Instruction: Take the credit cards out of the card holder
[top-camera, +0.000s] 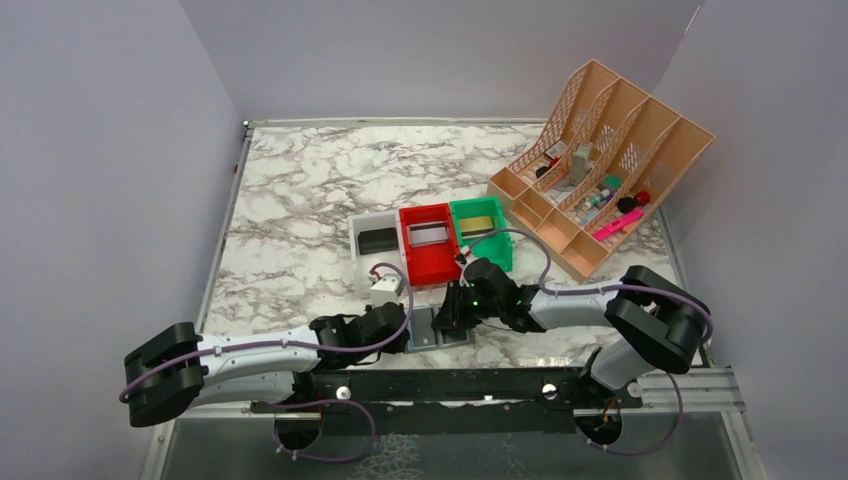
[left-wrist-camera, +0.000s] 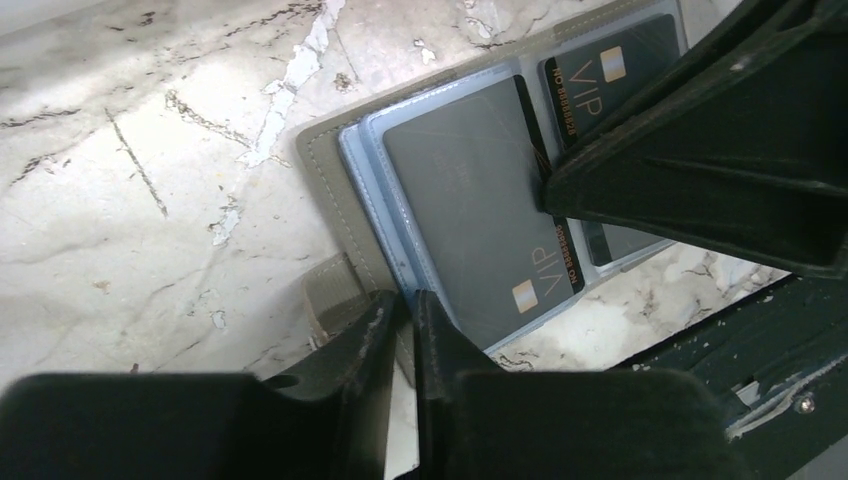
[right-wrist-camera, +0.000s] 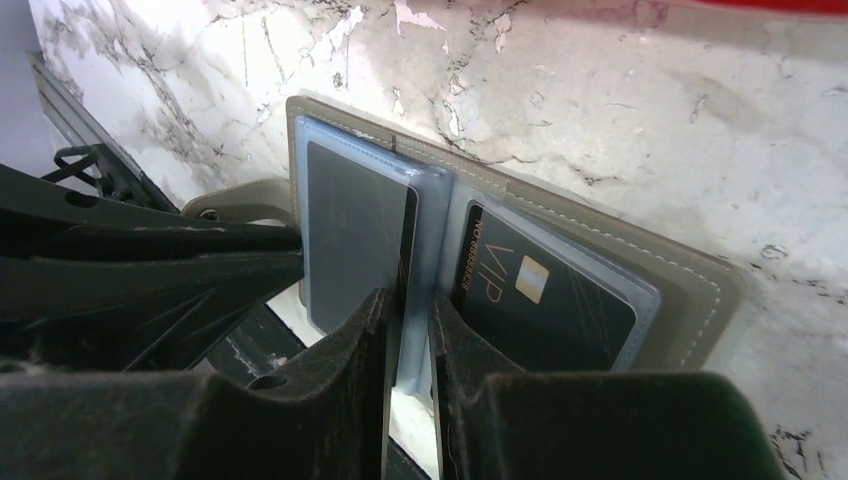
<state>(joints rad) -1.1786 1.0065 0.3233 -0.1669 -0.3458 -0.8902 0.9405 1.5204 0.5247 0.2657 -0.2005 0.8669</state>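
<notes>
The card holder (top-camera: 437, 330) lies open at the table's near edge, grey cover (right-wrist-camera: 690, 290) down and pale blue sleeves up. A dark credit card (left-wrist-camera: 470, 210) sits in one sleeve, its long edge sticking out toward the fold. A second black card marked VIP (right-wrist-camera: 540, 300) fills the other sleeve. My left gripper (left-wrist-camera: 408, 310) is shut on the holder's outer edge beside the strap. My right gripper (right-wrist-camera: 410, 310) stands narrowly open astride the fold, with the first card's (right-wrist-camera: 355, 230) protruding edge and the blue sleeve between its fingers.
Behind the holder stand a white bin (top-camera: 362, 262), a red bin (top-camera: 428, 268) and a green bin (top-camera: 497, 250), each with something flat inside. A tan desk organiser (top-camera: 600, 165) fills the back right. A black rail (top-camera: 450, 385) runs along the near edge.
</notes>
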